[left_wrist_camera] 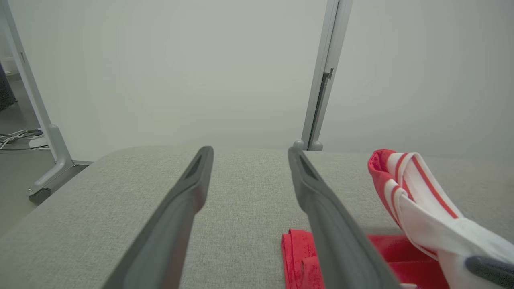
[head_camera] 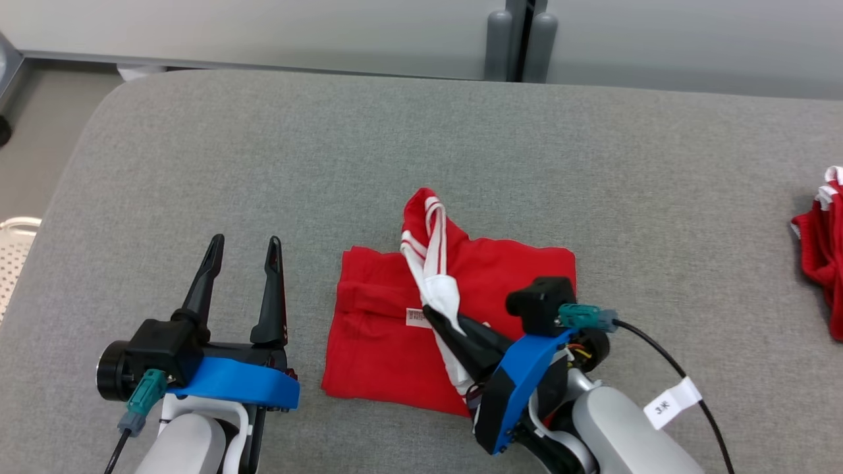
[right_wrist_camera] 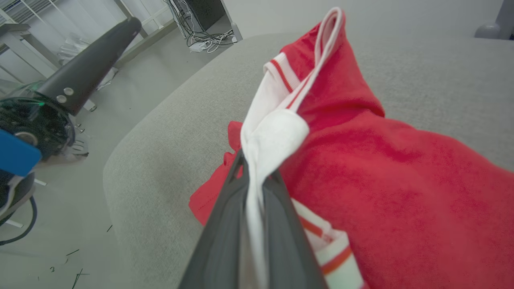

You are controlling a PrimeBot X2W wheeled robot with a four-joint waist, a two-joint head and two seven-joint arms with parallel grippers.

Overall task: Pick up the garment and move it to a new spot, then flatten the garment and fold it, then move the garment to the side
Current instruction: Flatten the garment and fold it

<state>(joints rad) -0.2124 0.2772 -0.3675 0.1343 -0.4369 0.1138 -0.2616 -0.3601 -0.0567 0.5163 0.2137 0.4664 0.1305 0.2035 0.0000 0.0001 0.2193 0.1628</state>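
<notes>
Grey cushion (head_camera: 197,164), garment (head_camera: 514,276) — pinched in right tool (head_camera: 428,311)

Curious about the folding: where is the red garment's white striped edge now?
The white striped edge lies mid-table in the head view, atop the red garment, pinched by the right hand.

Head camera looks steeply down on the red-and-white garment (head_camera: 388,355) from above its near edge. Left wrist camera sits low, just left of the garment, facing the pale partition (left_wrist_camera: 160,80) beyond it. Right wrist camera hangs tight over the garment's white trim (right_wrist_camera: 273,136), aimed leftward. All three share the garment and the grey padded surface (head_camera: 421,145).
</notes>
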